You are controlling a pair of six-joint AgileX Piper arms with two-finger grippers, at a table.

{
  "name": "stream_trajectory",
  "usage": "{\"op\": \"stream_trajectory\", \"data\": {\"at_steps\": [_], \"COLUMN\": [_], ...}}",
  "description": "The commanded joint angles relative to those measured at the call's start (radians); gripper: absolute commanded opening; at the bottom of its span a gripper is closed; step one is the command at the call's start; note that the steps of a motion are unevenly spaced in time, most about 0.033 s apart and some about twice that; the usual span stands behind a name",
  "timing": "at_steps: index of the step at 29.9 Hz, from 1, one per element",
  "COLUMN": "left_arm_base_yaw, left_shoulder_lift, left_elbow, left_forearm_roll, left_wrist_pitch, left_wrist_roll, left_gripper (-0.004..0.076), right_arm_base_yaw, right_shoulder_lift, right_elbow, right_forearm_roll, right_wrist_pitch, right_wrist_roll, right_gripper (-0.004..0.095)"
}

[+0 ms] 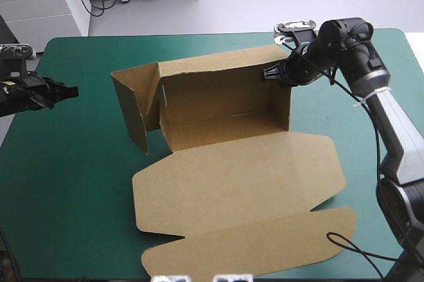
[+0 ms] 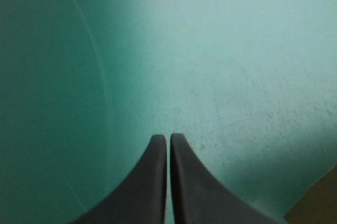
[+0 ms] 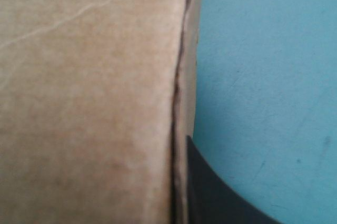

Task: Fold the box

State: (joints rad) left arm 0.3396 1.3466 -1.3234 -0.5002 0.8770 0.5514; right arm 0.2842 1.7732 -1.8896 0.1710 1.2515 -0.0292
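Roughly, the box (image 1: 234,159) lies lengthwise left-right, open toward the front.

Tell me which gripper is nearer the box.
Right. The right gripper is on the box at its right wall; the left gripper is near the table's left edge, clear of the box.

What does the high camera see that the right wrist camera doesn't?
Only the high view: the whole box, walls raised, lid flat on the cover, and the left pincer, shut, off by the cover's left edge. Only the right wrist view: up close, a dark line along the edge of a wall and one black finger against its outside. Both: the brown box, the teal-green cover and the right pincer at the right wall.
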Motion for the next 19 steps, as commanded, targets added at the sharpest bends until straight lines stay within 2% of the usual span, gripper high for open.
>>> {"op": "stream_trajectory", "data": {"at_steps": [1,9,14,16,19], "left_arm_base_yaw": [0.016,0.016,0.016,0.016,0.016], "left_shoulder_lift": [-0.024,-0.019,-0.019,-0.019,-0.018], "left_elbow": [-0.011,0.003,0.003,0.003,0.003], "left_forearm_roll": [-0.063,-0.075,-0.081,-0.081,-0.081], "left_wrist_pitch": [-0.019,-0.002,0.016,0.018,0.022], "left_wrist_roll": [0.015,0.017,0.018,0.018,0.018], "left_gripper": [0.0008,0.0008,0.0008,0.0008,0.0008], "right_arm_base_yaw": [0.001,-0.001,-0.001,0.001,0.001], "right_shoulder_lift": [0.01,0.165,0.209,0.217,0.224], "right_elbow": [-0.034,-0.045,-0.045,-0.045,-0.045], "right_forearm_roll": [0.056,0.029,0.014,0.014,0.014], "right_wrist_pitch": [-0.002,-0.017,-0.155,-0.22,-0.285], "right_wrist_roll": [0.041,0.017,0.007,0.007,0.007], "right_gripper": [0.0003,0.0004,0.0011,0.0062,0.0218]}}
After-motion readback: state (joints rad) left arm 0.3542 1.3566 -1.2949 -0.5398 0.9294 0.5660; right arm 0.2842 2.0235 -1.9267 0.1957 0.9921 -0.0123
